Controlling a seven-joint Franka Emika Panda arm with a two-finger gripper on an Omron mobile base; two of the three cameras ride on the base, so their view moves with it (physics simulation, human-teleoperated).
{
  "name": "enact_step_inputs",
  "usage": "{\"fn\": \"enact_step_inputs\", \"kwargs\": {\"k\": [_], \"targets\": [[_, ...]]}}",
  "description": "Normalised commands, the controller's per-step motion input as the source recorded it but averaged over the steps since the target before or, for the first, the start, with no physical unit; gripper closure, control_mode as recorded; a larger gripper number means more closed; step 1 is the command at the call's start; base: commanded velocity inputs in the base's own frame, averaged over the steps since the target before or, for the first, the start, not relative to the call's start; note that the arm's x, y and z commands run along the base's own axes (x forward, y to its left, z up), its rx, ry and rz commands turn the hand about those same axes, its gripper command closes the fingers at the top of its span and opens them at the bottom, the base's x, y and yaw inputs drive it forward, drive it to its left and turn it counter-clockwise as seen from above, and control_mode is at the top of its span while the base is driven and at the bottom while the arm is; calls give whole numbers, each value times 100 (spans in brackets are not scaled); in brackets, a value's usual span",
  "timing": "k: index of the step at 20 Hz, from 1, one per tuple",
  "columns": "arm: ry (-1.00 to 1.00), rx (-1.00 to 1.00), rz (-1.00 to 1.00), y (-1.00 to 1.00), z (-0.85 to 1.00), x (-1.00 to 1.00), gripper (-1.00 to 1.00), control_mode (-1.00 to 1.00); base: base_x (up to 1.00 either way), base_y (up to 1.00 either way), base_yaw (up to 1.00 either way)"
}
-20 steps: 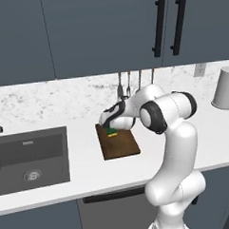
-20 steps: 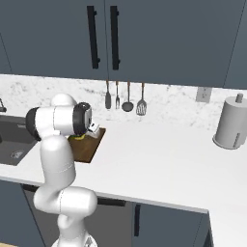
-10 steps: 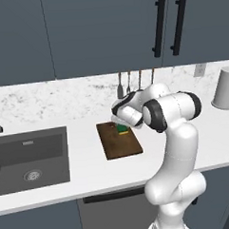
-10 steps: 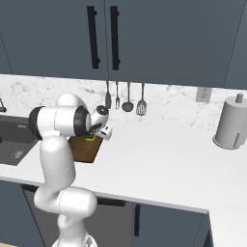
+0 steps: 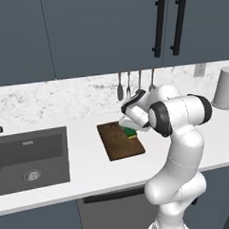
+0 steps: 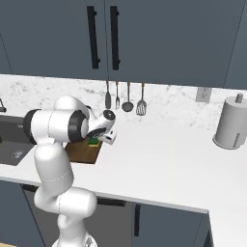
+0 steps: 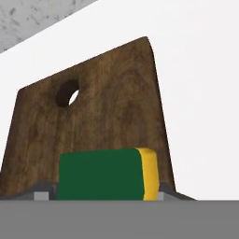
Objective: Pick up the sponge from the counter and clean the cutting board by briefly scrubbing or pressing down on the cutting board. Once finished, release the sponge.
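Note:
The dark brown cutting board (image 5: pixel 119 143) lies flat on the white counter (image 5: pixel 86 168), right of the sink. My gripper (image 5: pixel 129 127) hangs low over the board's far right corner, shut on the sponge (image 5: pixel 131 132), green top over a yellow base. Seen from the right base view, the gripper (image 6: pixel 100 139) holds the sponge (image 6: pixel 92 142) just above the board (image 6: pixel 80 151). In the hand view the sponge (image 7: pixel 100 173) sits between my fingertips, close to the cutting board (image 7: pixel 107 107), whose small hole (image 7: pixel 67 93) lies further out. I cannot tell whether the sponge touches the wood.
A dark inset sink (image 5: pixel 29 158) lies left of the board. Several utensils (image 5: pixel 134 85) hang on the speckled wall behind it. A paper towel roll (image 6: pixel 231 123) stands far right on the counter. Dark cabinets (image 5: pixel 107 31) hang overhead.
My gripper has carried the sponge rightward across the board, from its left part to its far right corner. The board has turned slightly, its near edge shifting right.

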Motion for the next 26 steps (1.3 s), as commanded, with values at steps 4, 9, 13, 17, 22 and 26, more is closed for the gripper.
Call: {"fn": "enact_step_inputs", "kwargs": {"k": [4, 9, 13, 17, 22, 26], "targets": [[0, 3, 11, -2, -26, -32, 100, -100, 0, 0, 0], [1, 9, 0, 34, -16, -29, 100, -100, 0, 0, 0], [-1, 1, -2, 52, -8, -37, 100, -100, 0, 0, 0], [-1, 0, -8, 65, -16, -14, 100, -100, 0, 0, 0], [-1, -1, -7, 71, -17, -13, 100, -100, 0, 0, 0], [-5, 0, -2, 61, -16, -45, 100, -100, 0, 0, 0]]}}
